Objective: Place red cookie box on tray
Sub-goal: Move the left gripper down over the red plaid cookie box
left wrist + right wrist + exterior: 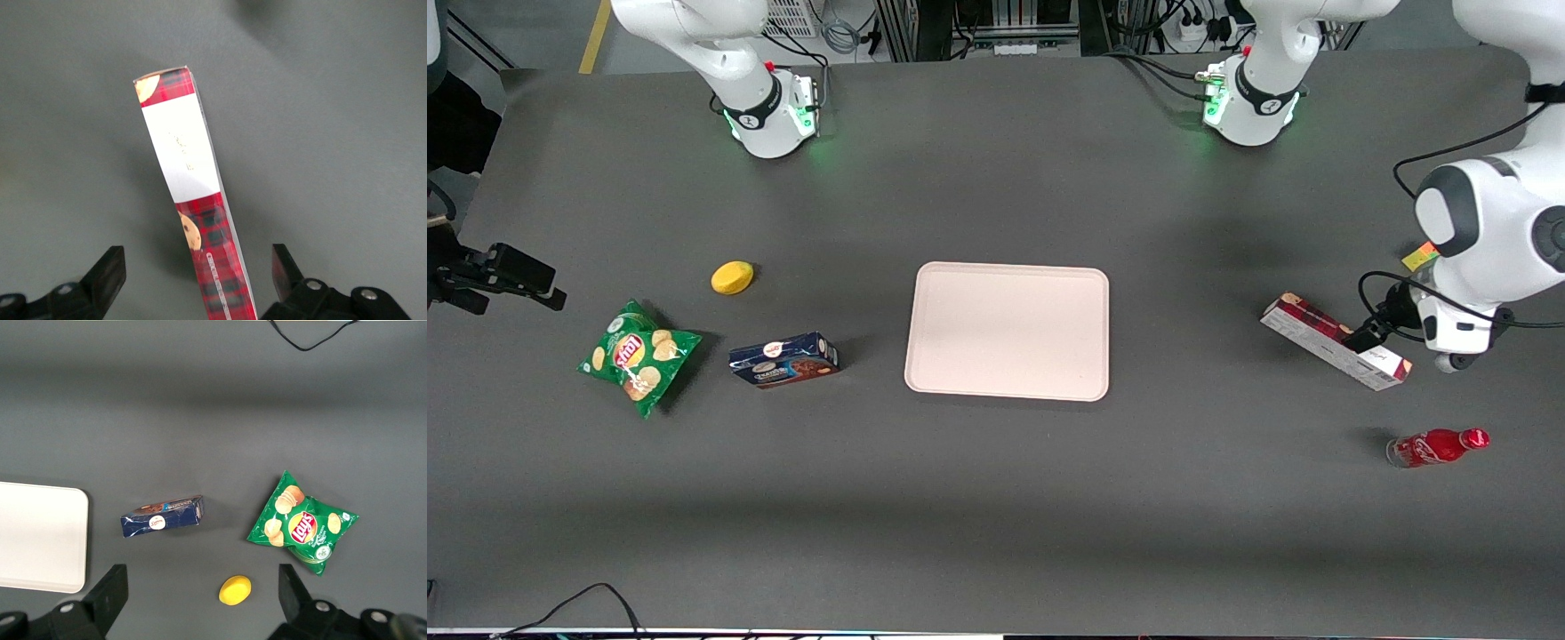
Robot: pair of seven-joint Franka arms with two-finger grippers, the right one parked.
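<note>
From the front, the tray (pixel 1007 331) lies flat at the middle of the table (pixel 996 498), and the red cookie box (pixel 1334 342) rests well apart from it toward the working arm's end, lying at a slant with its white end nearer the camera. The gripper (pixel 1371 333) sits right over the box's middle, but the arm's bulky white wrist covers most of it, so only a dark fingertip piece shows against the carton and contact cannot be judged here. A red soda bottle (pixel 1438 446) lies on its side nearer the camera than the box; a small orange and green item farther off is mostly hidden by the arm. Toward the parked arm's end lie a dark blue cookie box (pixel 783 360), a green chip bag (pixel 638 356) and a yellow lemon-like object (pixel 732 277). In the left wrist view the red cookie box (pixel 193 200) runs up between the two fingers (pixel 107 273), which stand wide apart with clear gaps on both sides; its near end is cut off by the frame edge. The right wrist view shows a cropped part of the tray (pixel 40 537) and the same three items.
</note>
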